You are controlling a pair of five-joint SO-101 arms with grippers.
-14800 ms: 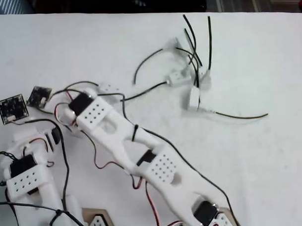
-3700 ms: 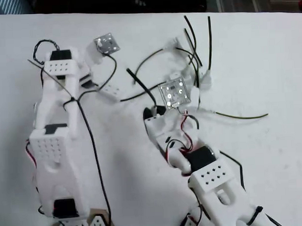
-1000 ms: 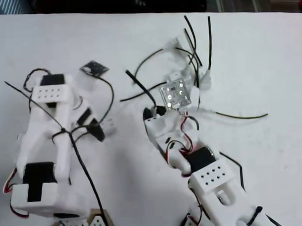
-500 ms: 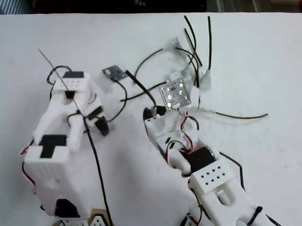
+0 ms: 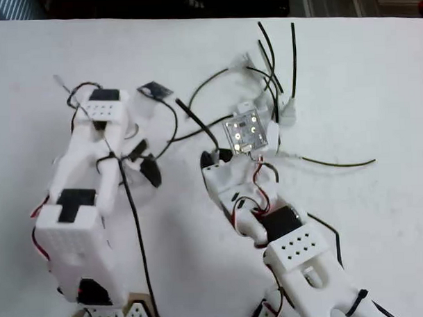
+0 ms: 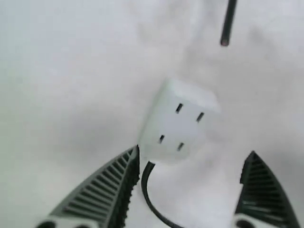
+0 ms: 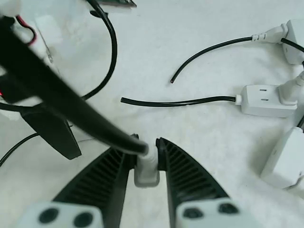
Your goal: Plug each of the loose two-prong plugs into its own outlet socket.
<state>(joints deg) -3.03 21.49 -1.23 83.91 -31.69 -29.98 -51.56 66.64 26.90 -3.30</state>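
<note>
My left gripper (image 6: 193, 154) is open, and a white outlet block (image 6: 178, 123) with two pairs of slots lies on the table between its black fingers (image 6: 114, 185). The block's black cord (image 6: 146, 190) runs back toward the wrist. In the high view the left gripper (image 5: 145, 161) points down at the table left of centre. My right gripper (image 7: 147, 142) is shut on a white two-prong plug (image 7: 146, 168), whose black cord (image 5: 195, 119) rises away toward the back. The right gripper (image 5: 213, 158) sits a short way right of the left one.
More white outlets (image 7: 266, 99) (image 7: 285, 161) and a plug (image 7: 275, 33) with black cords lie in a tangle at the back right (image 5: 272, 94). A long loose wire (image 5: 337, 162) lies right of the right arm. The left arm's finger (image 7: 52, 128) stands close to the held plug.
The left arm has swung from the near left toward the centre, its gripper ending a little farther back over the outlet block. The right arm has swung from the left to the centre and now holds its plug.
</note>
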